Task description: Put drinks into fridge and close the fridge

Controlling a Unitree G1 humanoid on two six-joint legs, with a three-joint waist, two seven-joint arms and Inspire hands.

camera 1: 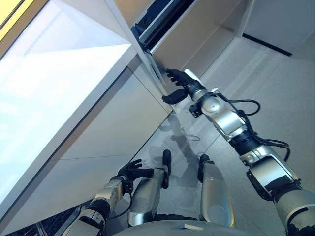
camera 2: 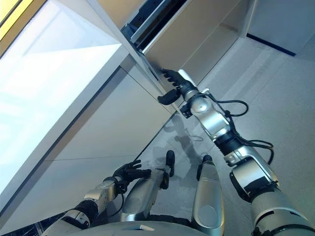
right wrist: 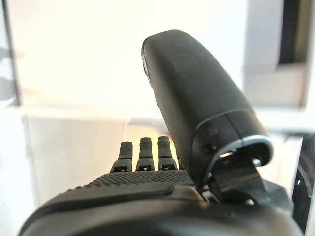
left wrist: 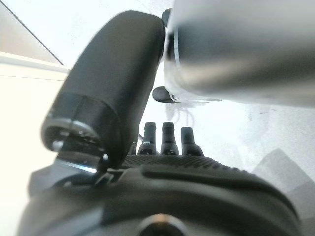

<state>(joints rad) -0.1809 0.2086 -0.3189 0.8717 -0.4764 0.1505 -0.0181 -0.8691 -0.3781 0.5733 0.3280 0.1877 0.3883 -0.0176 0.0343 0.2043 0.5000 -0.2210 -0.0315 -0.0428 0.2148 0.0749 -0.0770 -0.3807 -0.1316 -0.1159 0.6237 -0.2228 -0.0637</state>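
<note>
Overhead, the right hand reached up with straight, spread fingers near the outer edge of the white fridge door, which stood only a little apart from the cabinet, a dark gap showing beside it. Low down, the left hand hung near the door's panel, fingers relaxed and holding nothing. No drinks showed.

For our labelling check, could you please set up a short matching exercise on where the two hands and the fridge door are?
Things:
1. right hand
2. left hand
3. fridge door

Places or states:
A. white panel running along the robot's left
B. low down, beside the robot, fingers relaxed, holding nothing
C. raised, fingers straight near the door's far edge

Pairs: 1-C, 2-B, 3-A
</note>
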